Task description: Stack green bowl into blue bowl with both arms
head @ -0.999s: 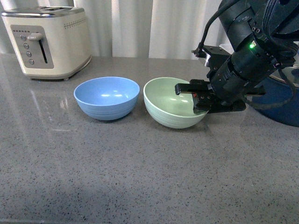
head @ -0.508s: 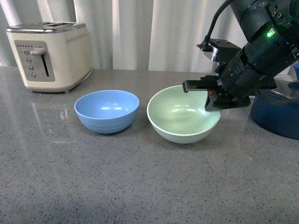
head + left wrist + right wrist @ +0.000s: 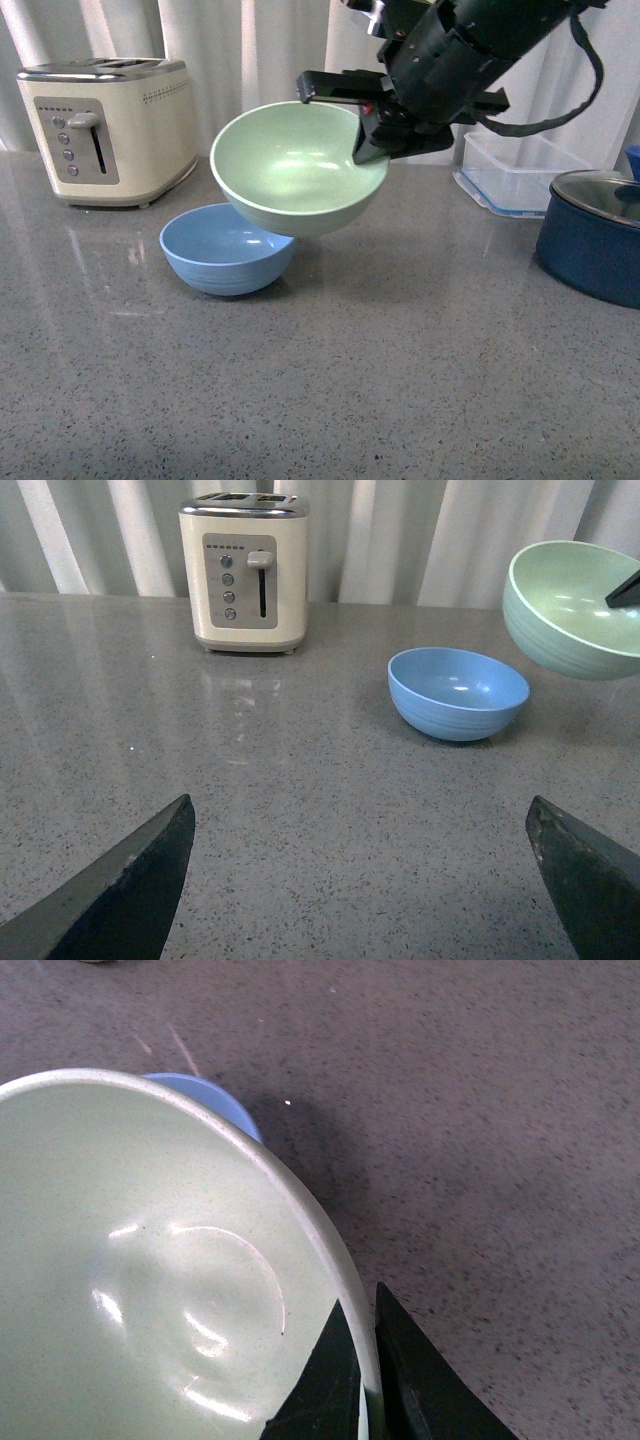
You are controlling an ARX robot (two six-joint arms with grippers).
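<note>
My right gripper [image 3: 365, 125] is shut on the right rim of the green bowl [image 3: 290, 165], holding it in the air, tilted, above and slightly right of the blue bowl [image 3: 225, 250] on the counter. In the right wrist view the rim of the green bowl [image 3: 150, 1270] is pinched at the right gripper [image 3: 365, 1380], and a sliver of the blue bowl [image 3: 215, 1100] shows beyond it. The left wrist view shows the blue bowl [image 3: 458, 692] and the lifted green bowl [image 3: 575, 605] far ahead of my open left gripper [image 3: 360, 880], which holds nothing over bare counter.
A cream toaster [image 3: 105, 125] stands at the back left. A dark navy pot with glass lid [image 3: 595, 235] sits at the right, and a clear plastic container [image 3: 520, 170] lies behind it. White curtains hang along the back.
My right gripper has lifted the green bowl off the counter and carried it left and up, from beside the blue bowl to above it.
</note>
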